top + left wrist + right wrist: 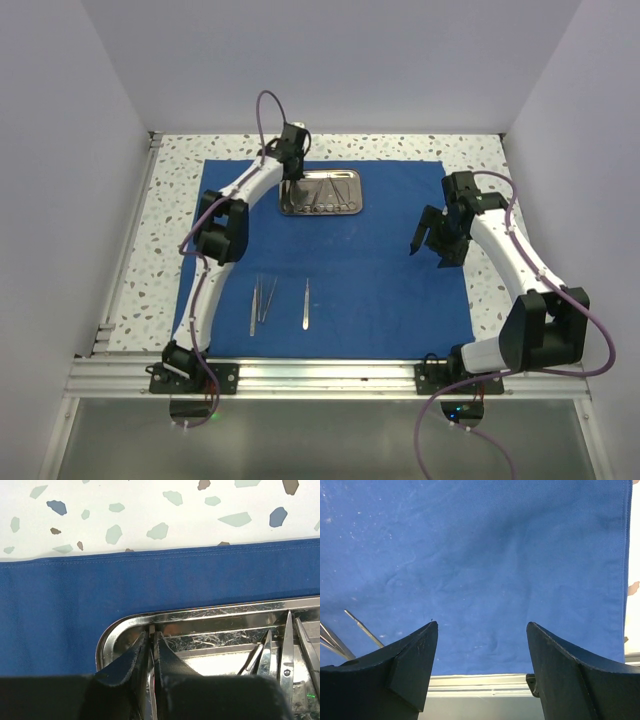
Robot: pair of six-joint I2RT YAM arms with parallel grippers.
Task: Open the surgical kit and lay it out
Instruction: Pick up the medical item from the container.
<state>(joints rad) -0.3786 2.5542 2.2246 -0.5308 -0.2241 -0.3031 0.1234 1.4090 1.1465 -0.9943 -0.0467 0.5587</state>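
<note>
Left pincer pinches a slim instrument at the corner of the steel tray, far on the blue cloth; a shallow grip could let it slip, or snag the rim and drag the tray. Right pincer hangs spread.

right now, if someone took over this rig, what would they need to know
Left gripper: shut on a slim instrument in the corner of the steel tray.
Right gripper: open, hovering empty over the blue cloth.
Done: the cloth is spread flat and a few laid-out instruments lie near its front edge.
Left: lift out the gripped piece, then move the other tray instruments onto the cloth.
</note>
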